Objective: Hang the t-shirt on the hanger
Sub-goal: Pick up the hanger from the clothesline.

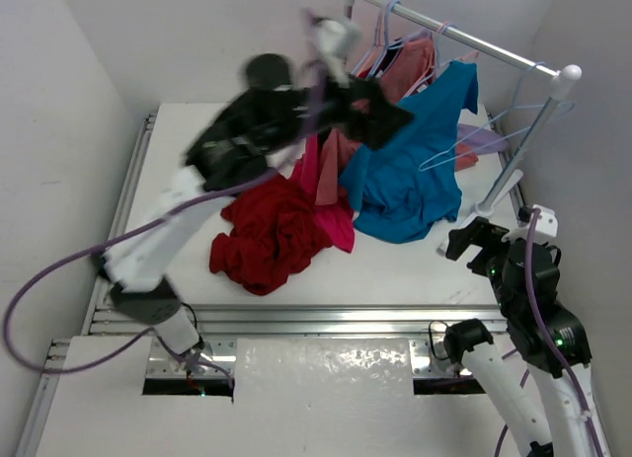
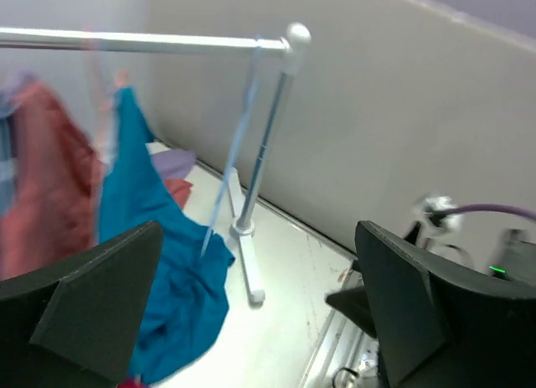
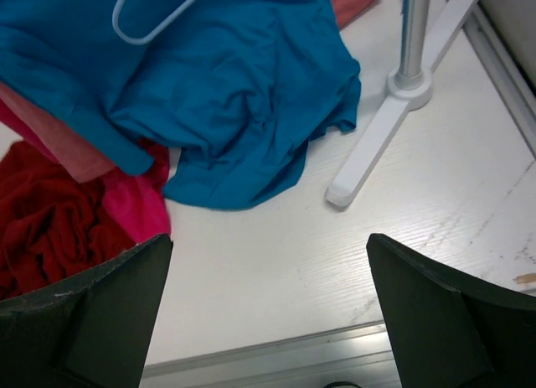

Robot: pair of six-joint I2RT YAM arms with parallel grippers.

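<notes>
The dark crimson t-shirt (image 1: 265, 238) lies crumpled on the table left of the rack; its edge also shows in the right wrist view (image 3: 42, 220). An empty pale blue-lavender hanger (image 1: 491, 131) hangs at the right end of the rail, and part of it lies against the teal shirt (image 3: 155, 19). My left gripper (image 1: 380, 116) is raised high near the rail, blurred; in its own view it (image 2: 258, 237) is open and empty. My right gripper (image 1: 464, 242) hovers well above the table by the rack's foot, open and empty (image 3: 270, 245).
A metal clothes rack (image 1: 464, 42) stands at the back right, its foot (image 3: 389, 137) on the table. On it hang a teal shirt (image 1: 415, 166), a salmon-pink shirt (image 1: 410, 67) and more hangers. A magenta shirt (image 1: 334, 195) drapes beside the crimson one.
</notes>
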